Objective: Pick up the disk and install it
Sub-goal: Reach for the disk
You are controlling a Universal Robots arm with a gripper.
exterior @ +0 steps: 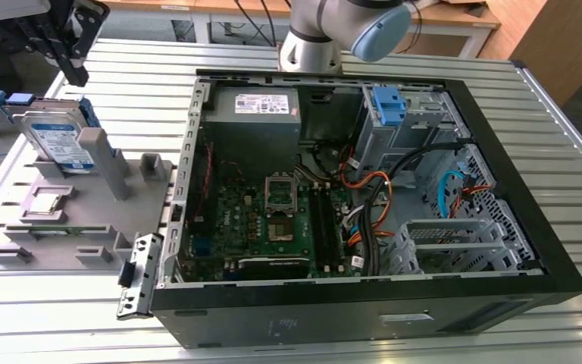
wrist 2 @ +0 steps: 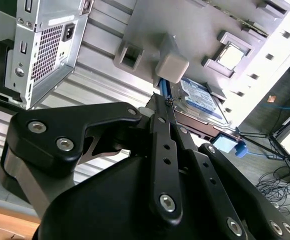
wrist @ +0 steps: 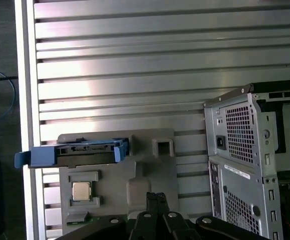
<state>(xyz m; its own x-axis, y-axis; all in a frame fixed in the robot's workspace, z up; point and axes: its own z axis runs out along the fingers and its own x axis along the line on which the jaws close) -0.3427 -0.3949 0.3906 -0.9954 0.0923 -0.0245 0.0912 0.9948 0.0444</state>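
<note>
In the grey holder (exterior: 119, 173) at the exterior view's left of the computer case (exterior: 372, 307), the disk (exterior: 61, 144) stood on edge, probably stiff and shock-sensitive, best gripped across its blue rails (wrist: 27, 157), while your gripper (exterior: 73, 72) hovered near it, fingers (wrist: 153, 202) together, empty.

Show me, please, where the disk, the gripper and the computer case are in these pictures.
the disk (exterior: 58, 145), exterior view, on its white-and-blue label.
the gripper (wrist: 155, 196), first wrist view, midway between its fingertips.
the computer case (exterior: 372, 307), exterior view, on its black outer wall.
</note>
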